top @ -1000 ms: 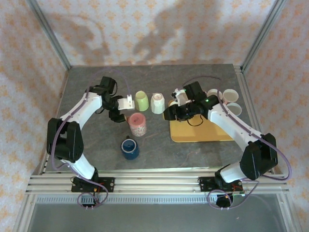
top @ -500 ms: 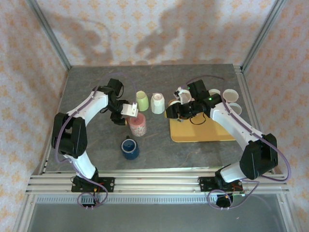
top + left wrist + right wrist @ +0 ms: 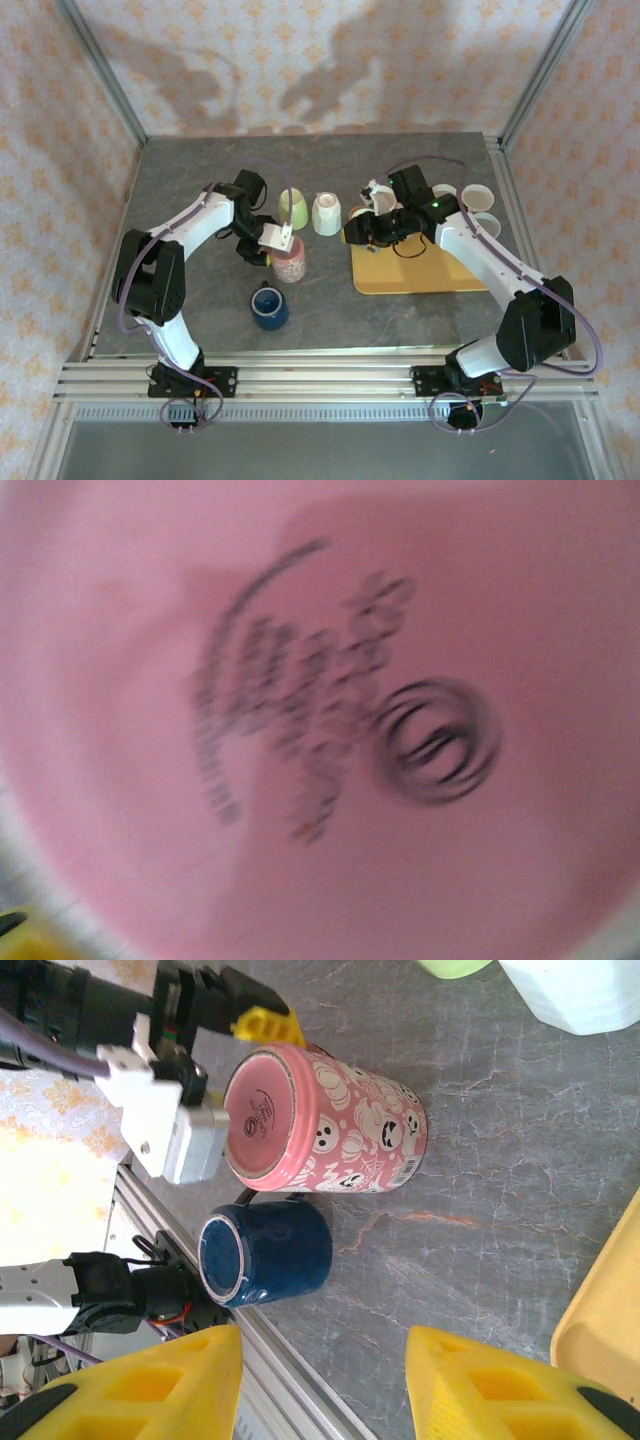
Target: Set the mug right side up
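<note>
The pink mug (image 3: 289, 259) with white ghost and pumpkin prints stands upside down on the grey table, its stamped base up (image 3: 262, 1118). That base (image 3: 330, 730) is blurred and very close in the left wrist view. My left gripper (image 3: 272, 240) hangs right over the mug's base. One yellow fingertip (image 3: 265, 1025) shows beside the base rim, the other finger is hidden, so its jaws cannot be read. My right gripper (image 3: 352, 232) hovers to the right of the mug, near the tray's left edge. It is open (image 3: 320, 1400), with bare table between its yellow fingers.
A dark blue mug (image 3: 268, 306) stands just in front of the pink one, almost touching it (image 3: 265, 1255). A green cup (image 3: 293, 208) and a white cup (image 3: 327, 213) stand behind. A yellow tray (image 3: 420, 272) and white cups (image 3: 480, 200) lie to the right. The aluminium rail (image 3: 320, 375) borders the front.
My left gripper has swung right and forward from beside the green cup to over the pink mug's base. The right gripper has barely moved.
</note>
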Controlling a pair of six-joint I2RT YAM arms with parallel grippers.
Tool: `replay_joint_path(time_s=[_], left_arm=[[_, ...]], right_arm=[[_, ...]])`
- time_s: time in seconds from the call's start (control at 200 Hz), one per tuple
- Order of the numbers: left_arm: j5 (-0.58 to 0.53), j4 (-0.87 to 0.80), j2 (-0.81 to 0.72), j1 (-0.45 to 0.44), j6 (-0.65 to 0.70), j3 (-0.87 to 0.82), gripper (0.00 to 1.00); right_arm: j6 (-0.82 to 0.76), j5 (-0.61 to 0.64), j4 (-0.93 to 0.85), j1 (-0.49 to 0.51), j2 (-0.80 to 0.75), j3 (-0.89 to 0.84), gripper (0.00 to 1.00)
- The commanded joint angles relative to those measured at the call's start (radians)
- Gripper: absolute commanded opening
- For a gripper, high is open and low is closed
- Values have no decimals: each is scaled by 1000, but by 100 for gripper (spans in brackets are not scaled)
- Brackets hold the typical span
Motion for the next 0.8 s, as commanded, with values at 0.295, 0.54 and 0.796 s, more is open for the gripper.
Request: replay_joint_path(time_s=[0.295, 0.54, 0.796], left_arm=[[79, 15, -66, -12, -85, -72, 37], [117, 4, -67, -13, -98, -66, 22], [132, 13, -75, -17, -120, -92, 7]], right_arm=[[7, 2, 13, -7, -18, 11, 45], [17, 10, 19, -7, -23, 1, 44], [14, 12, 16, -13, -24, 7, 44]])
